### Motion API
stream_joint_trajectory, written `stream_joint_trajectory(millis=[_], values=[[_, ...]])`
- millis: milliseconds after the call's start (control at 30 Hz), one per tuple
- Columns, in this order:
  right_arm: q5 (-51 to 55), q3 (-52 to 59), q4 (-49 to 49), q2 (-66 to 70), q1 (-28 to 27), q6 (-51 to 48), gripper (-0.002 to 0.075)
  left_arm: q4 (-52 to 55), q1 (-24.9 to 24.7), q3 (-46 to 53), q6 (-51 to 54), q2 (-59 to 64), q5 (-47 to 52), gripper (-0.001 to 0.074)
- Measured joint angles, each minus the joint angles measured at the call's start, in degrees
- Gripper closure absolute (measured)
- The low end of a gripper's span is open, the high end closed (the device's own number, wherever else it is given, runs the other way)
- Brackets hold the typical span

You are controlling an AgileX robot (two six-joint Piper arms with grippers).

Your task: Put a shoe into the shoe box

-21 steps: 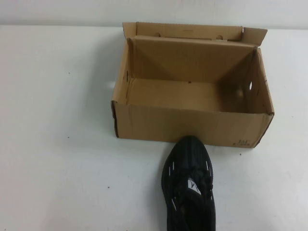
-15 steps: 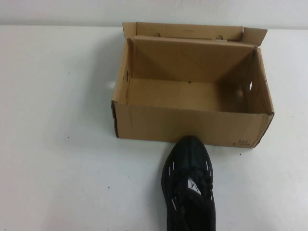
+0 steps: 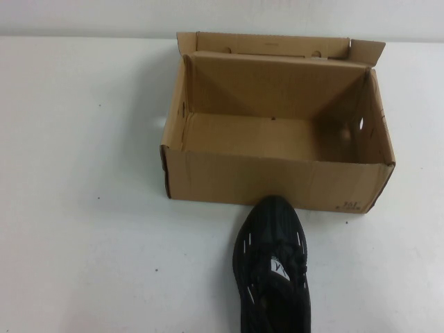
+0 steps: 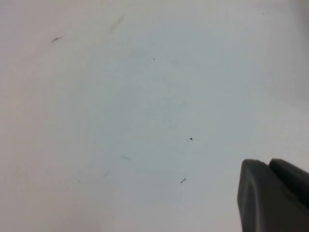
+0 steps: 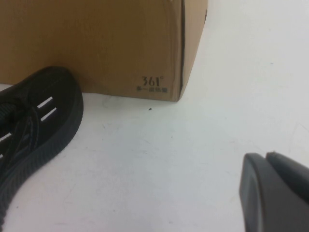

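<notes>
Since the high camera shows neither arm, I read the grippers from the wrist cameras alone. The white tabletop (image 3: 83,208) runs back to a pale wall (image 3: 222,15), and a few dark specks mark its surface. I count one shoe box (image 3: 277,182) and one black sneaker (image 3: 272,267). The box is brown corrugated cardboard, open, its flap lid standing up at the far side. The sneaker lies on the table in front of it, toe touching or just short of the near wall. The left gripper (image 4: 273,195) hangs over bare table, fingers pressed together. The right gripper (image 5: 275,193), likewise closed and holding nothing, hovers near the box's printed corner.
</notes>
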Motion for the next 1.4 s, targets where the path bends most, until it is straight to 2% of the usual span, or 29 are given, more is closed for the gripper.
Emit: stream_joint_trajectory(millis=[667, 900, 1033, 1267, 1400], values=[[0.00, 0.00, 0.00, 0.00, 0.00, 0.00, 0.0742, 4.42, 0.00, 0.00, 0.00, 0.00, 0.06, 0.0739], [-3.24, 0.00, 0.00, 0.00, 0.00, 0.00, 0.0742, 4.44, 0.00, 0.00, 0.00, 0.00, -5.33, 0.0739], [-12.36, 0.00, 0.09, 0.00, 0.00, 0.00, 0.0742, 4.44, 0.00, 0.11, 0.00, 0.00, -14.24, 0.0739], [-38.52, 0.00, 0.43, 0.00, 0.00, 0.00, 0.0742, 4.89, 0.00, 0.11, 0.00, 0.00, -39.65, 0.0739], [-49.46, 0.00, 0.66, 0.00, 0.00, 0.00, 0.0742, 5.16, 0.00, 0.11, 0.00, 0.00, -48.01, 0.0739]])
